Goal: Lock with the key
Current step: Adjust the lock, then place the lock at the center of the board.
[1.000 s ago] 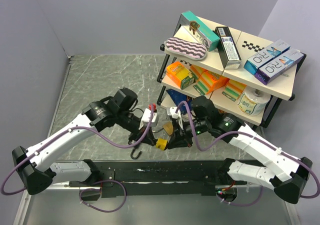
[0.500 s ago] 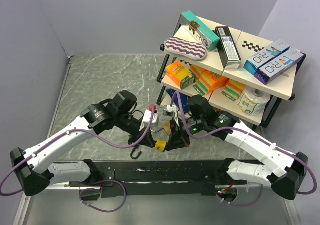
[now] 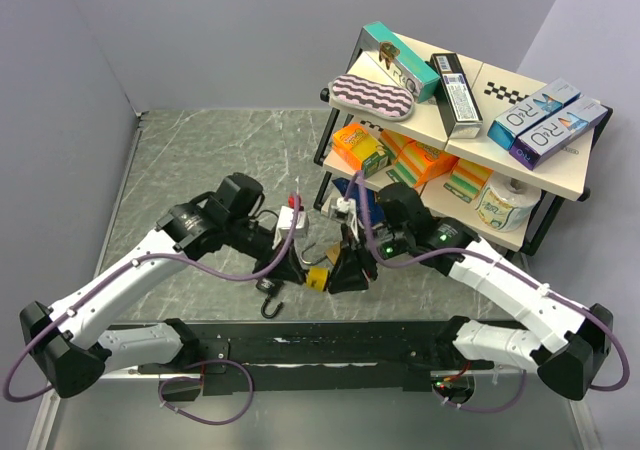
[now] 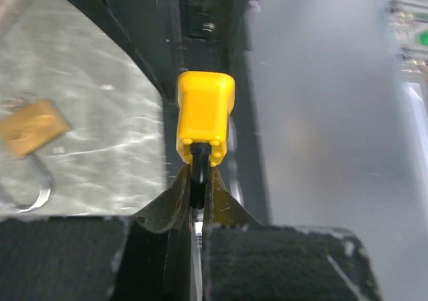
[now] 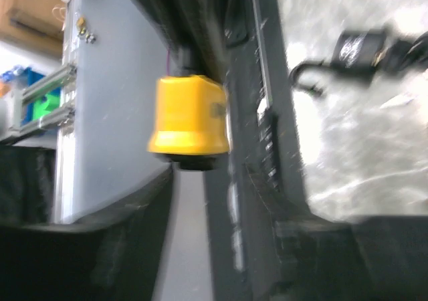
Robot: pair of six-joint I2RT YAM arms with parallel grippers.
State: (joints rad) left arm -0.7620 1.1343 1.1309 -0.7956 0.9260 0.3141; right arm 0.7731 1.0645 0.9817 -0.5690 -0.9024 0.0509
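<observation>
While the yellow lock [image 4: 204, 117] hangs clear of the surface [image 3: 200, 160] between the two arms, its black stem stays pinched in the tightly closed jaws of the left gripper [image 4: 196, 201]. The right gripper [image 5: 221, 214], clamped at the lock's far end a second ago, now has its jaws spread and holds nothing. Judgement: the right arm has let go after working the lock, but whether a key is seated or turned cannot be told. A brass padlock [image 4: 33, 124] and a black padlock [image 3: 270, 292] lie nearby.
</observation>
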